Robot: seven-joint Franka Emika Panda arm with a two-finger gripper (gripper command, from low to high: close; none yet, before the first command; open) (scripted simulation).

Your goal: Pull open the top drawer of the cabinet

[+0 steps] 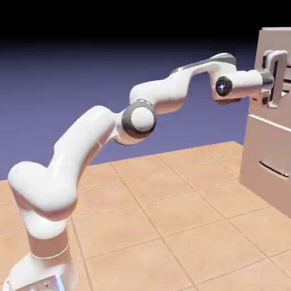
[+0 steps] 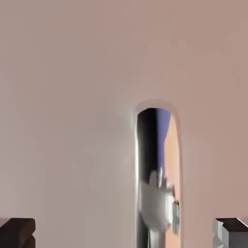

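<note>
The top drawer (image 1: 273,62) is sitting in the upper part of the cabinet (image 1: 267,159), at the exterior view's right edge, with the lower drawer (image 1: 271,165) below it showing its own slim handle (image 1: 274,169). The gripper (image 1: 277,79) is reaching level at the top drawer's front, its pale fingers (image 1: 277,58) standing one above the other right at the handle area; whether they are touching the handle cannot be told. The pincer's jaws are standing wide apart, with nothing clamped between them. In the hand view, the drawer's pale beige-pink front (image 2: 72,97) is filling almost the whole picture, and a glossy handle (image 2: 157,179) is running down the middle as an arched strip mirroring the arm and backdrop. The two grey finger tips (image 2: 17,232) are showing at the bottom corners, far to either side of that handle. The white arm (image 1: 102,148) is stretching from the lower left over the tiled floor (image 1: 170,227) toward the cabinet.
</note>
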